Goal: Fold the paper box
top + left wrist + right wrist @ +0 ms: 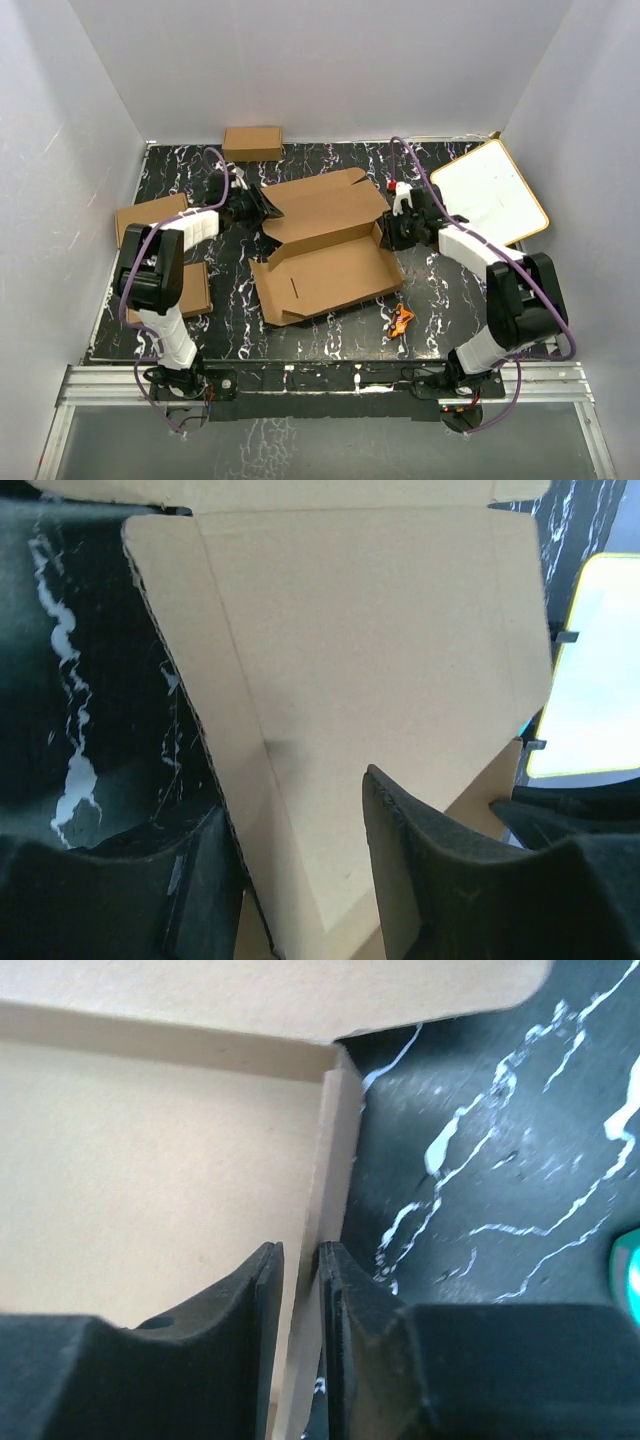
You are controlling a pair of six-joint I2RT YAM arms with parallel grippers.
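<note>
The paper box [325, 245] lies partly folded at the middle of the black marbled table, its tray part in front and its wide lid flap behind. My left gripper [262, 207] is at the box's left rear corner. In the left wrist view the left gripper [292, 792] is open, its fingers [420, 870] set either side of a raised side flap [300, 730]. My right gripper [388, 232] is at the box's right wall. In the right wrist view the right gripper [300, 1250] is slightly open around that thin upright wall [335, 1160].
Three small ready-made cardboard boxes stand at the back [252, 143], at the left [150, 218] and at the front left [190, 290]. A white board with a tan rim [490, 195] lies at the back right. A small orange object [401, 320] lies in front of the box.
</note>
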